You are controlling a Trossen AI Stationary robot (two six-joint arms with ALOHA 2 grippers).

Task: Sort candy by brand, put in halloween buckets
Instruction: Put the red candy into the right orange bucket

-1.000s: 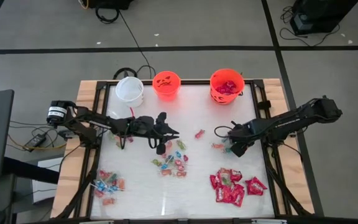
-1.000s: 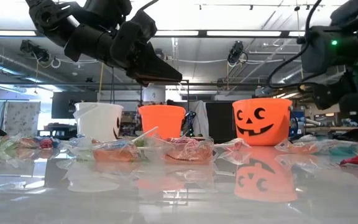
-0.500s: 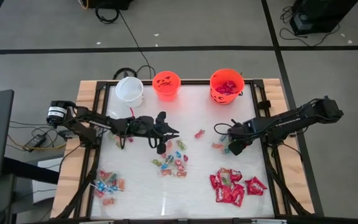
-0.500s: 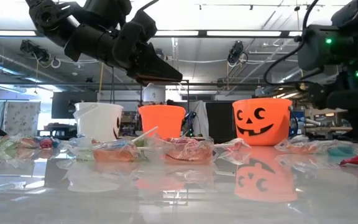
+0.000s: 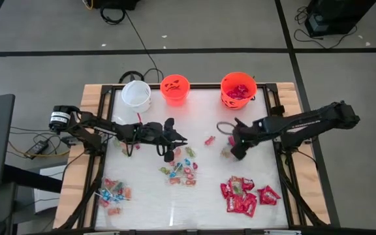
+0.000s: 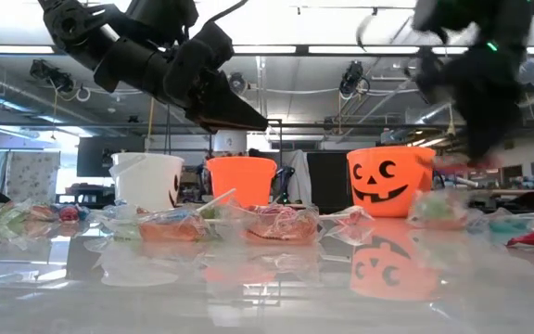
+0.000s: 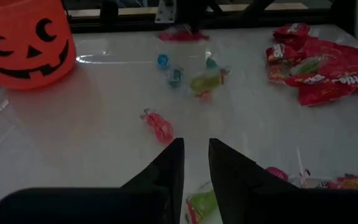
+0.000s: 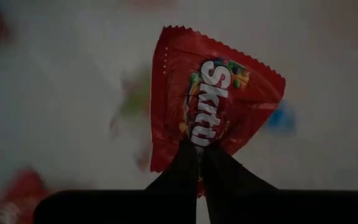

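Observation:
My right gripper (image 5: 234, 152) hangs over the table's right middle, shut on a red Skittles packet (image 8: 213, 93). My left gripper (image 5: 178, 140) waits above the table's left middle, fingers a narrow gap apart (image 7: 196, 163) with nothing between them. Along the far edge stand a white bucket (image 5: 136, 93), a small orange bucket (image 5: 174, 89) and a larger orange bucket (image 5: 238, 90) with red packets in it. More red packets (image 5: 243, 194) lie at the near right. Small mixed candy (image 5: 180, 170) lies at the middle. My right gripper pinches the packet at the middle of one short end (image 8: 199, 135) between its two fingertips. The fingers come from above, pointing steeply down. The packet hangs flat below them, lifted clear of the table.
Another heap of small candy and lollipops (image 5: 114, 194) lies at the near left. A single pink piece (image 5: 209, 140) lies between the two grippers, and a few small pieces (image 7: 191, 78) lie under the right gripper. Bare table shows at the near middle.
My right gripper has shut on the red packet, risen and gone a little toward the table's left edge. The packet has come up clear of the table with it.

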